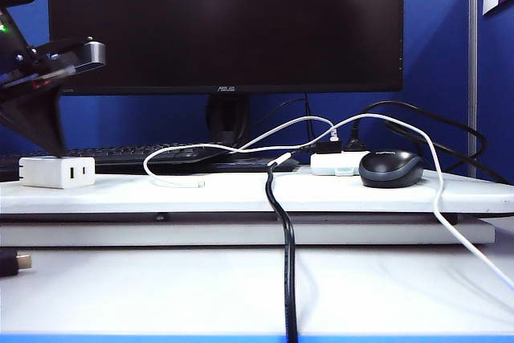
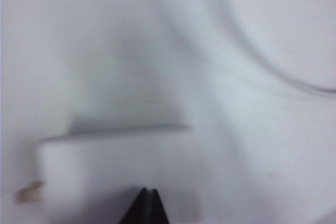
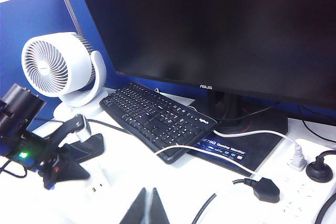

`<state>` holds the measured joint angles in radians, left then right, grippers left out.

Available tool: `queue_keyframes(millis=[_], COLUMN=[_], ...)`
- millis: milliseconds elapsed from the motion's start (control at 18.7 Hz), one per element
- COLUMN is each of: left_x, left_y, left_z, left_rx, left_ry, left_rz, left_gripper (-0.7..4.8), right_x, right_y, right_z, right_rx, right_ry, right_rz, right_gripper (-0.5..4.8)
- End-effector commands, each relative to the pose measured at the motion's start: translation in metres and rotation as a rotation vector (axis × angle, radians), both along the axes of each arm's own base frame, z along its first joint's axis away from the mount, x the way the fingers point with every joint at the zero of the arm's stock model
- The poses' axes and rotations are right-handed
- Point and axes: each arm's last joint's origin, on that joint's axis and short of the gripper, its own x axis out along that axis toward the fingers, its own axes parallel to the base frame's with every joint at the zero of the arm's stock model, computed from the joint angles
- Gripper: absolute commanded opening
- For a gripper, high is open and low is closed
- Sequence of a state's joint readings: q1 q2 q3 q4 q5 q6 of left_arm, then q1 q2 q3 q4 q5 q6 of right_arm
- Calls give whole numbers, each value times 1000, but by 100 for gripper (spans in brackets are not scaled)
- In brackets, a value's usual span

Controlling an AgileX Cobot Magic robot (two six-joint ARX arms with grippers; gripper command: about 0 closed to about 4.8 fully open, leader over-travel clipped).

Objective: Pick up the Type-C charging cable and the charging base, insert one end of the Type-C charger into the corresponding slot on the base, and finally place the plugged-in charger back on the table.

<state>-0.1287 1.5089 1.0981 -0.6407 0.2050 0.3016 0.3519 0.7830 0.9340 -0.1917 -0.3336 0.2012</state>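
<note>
- Blue partition walls sitting behind a white table (image 1: 241, 194) with a raised board; big black monitor (image 1: 225, 22) standing at the back edge, keyboard (image 3: 157, 116) lying in front of it.
- Base (image 1: 57, 172) sitting near the board's left edge, dark slots facing the front edge.
- Cable (image 1: 201, 149) lying across the board's middle, one loop ending near the front edge, its free plug (image 1: 279, 160) resting mid-board beside a thick black cable (image 1: 287, 263) that is hanging over the front edge.
- Hub (image 1: 336, 163) and mouse (image 1: 391, 169) sitting right of centre.
- Left gripper (image 2: 146, 205) hanging right over the base (image 2: 121, 174), fingers pressed together, gripping nothing; wrist view blurred.
- Right gripper (image 3: 148, 205) staying out of the exterior view, hanging above the table, fingers also together, empty.
- White fan (image 3: 58, 66) standing by the keyboard's far end.
</note>
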Motion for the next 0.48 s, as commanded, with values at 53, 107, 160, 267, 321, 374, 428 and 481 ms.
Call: queue_keyframes(millis=[53, 107, 160, 267, 321, 374, 428, 481], left_x=[5, 8, 10, 12, 14, 17, 20, 24], left_y=[6, 8, 9, 10, 10, 9, 9, 9], left_z=[12, 19, 25, 28, 25, 21, 17, 12], left_rx=[128, 163, 198, 221, 223, 226, 228, 232], left_ry=[2, -26, -51, -80, -76, -67, -58, -46], left_rz=[172, 223, 265, 285, 285, 283, 282, 280], left_gripper=[-6, -6, -6, -6, -6, -6, -6, -6], right_x=[-1, -1, -1, -1, -1, -1, -1, -1], right_y=[-1, -1, -1, -1, -1, -1, -1, -1], right_z=[4, 4, 4, 4, 4, 4, 4, 4], right_rx=[9, 9, 9, 10, 10, 10, 10, 10], right_ry=[-22, -22, -23, -24, -24, -24, -24, -24], right_rz=[-1, 1, 1, 1, 1, 1, 1, 1], right_gripper=[-5, -5, -5, -5, -5, -5, -5, -5])
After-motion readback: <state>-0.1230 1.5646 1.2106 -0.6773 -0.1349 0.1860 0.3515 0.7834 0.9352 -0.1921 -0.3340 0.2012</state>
